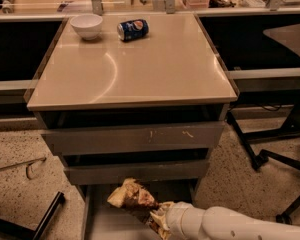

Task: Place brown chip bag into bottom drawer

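Note:
The brown chip bag (131,196) is dark brown with pale yellow ends and hangs tilted over the open bottom drawer (107,225), just in front of the two upper drawer fronts. My gripper (158,219) comes in from the lower right on a white arm and is shut on the bag's right end. The drawer is pulled out at the bottom of the view, its grey floor showing under the bag.
A beige cabinet top (135,69) carries a white bowl (87,25) and a blue soda can (133,29) lying on its side at the back. The two upper grey drawers (135,139) are partly pulled out. Chair legs (270,154) stand at the right, and a dark bar (45,219) lies at the lower left.

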`<state>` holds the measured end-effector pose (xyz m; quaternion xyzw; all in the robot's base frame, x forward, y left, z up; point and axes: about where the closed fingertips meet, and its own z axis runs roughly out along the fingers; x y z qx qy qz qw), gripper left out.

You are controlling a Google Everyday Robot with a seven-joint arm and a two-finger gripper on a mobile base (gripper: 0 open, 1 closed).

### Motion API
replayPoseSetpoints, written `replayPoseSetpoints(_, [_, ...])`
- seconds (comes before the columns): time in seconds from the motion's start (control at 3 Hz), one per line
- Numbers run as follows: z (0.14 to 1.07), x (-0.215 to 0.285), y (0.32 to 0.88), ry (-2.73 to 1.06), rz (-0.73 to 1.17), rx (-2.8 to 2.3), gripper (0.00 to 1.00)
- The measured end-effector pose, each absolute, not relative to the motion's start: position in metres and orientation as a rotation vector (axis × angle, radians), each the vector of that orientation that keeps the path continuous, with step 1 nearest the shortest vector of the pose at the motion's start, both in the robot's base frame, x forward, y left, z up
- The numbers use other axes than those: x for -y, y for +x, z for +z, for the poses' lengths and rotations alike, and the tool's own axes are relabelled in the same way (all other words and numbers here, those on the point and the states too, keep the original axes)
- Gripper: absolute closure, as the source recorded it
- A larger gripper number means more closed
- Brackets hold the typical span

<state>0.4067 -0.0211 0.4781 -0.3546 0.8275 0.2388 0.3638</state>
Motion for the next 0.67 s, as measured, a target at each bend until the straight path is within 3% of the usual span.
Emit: replayPoseSetpoints(0.67, [0.459,0.0115,0.396,-0.883,0.678,-2.15,1.0])
